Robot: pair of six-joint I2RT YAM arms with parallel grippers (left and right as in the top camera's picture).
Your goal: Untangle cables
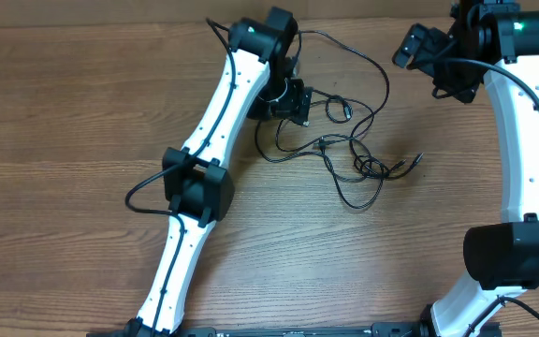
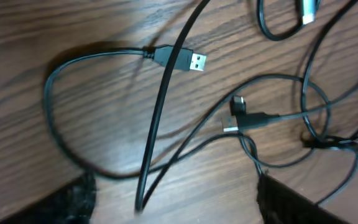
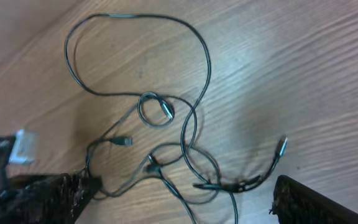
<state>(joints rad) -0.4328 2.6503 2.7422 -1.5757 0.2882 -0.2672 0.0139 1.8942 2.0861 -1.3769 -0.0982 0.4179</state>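
Note:
Thin black cables (image 1: pixel 349 140) lie loosely spread on the wooden table, with a knotted patch (image 1: pixel 371 168) right of centre. My left gripper (image 1: pixel 299 106) hangs low at their left end and is open. In the left wrist view, one strand (image 2: pixel 146 180) runs between the fingers (image 2: pixel 73 199) untouched, with a silver USB plug (image 2: pixel 190 61) lying beyond it. My right gripper (image 1: pixel 412 47) is raised at the back right, open and empty. From there the right wrist view takes in the cables' large loop (image 3: pixel 135 56) and crossing strands (image 3: pixel 194 165) below the gripper (image 3: pixel 179 196).
The wood-grain table (image 1: pixel 82 122) stretches bare to the left and front. The left arm's white links (image 1: pixel 218 122) cross the table's middle-left; the right arm (image 1: pixel 531 140) stands along the right edge. A white blurred block (image 3: pixel 22 147) shows at the left of the right wrist view.

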